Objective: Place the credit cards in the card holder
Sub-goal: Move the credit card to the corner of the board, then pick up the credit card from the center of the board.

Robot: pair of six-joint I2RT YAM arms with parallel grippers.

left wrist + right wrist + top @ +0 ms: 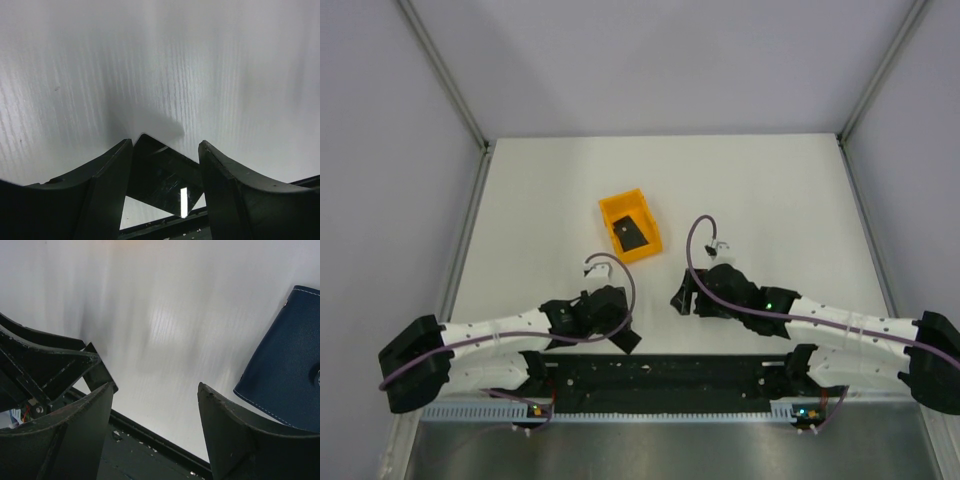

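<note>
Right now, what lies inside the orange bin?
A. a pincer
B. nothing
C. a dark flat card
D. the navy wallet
C: in the top view a dark flat card lies in the orange bin. The navy wallet shows outside it in the right wrist view, and the second card sits between the fingers of the left pincer.

The top camera sits above and behind the arm bases, looking down and forward over the whole white counter [770, 200]. Each wrist camera sits close behind its own tool, low over the counter. The left tool [165, 145] frames a black card [160, 180], and the right tool [155, 387] frames bare counter. All three views share the black rail [660, 375] at the near edge.
</note>
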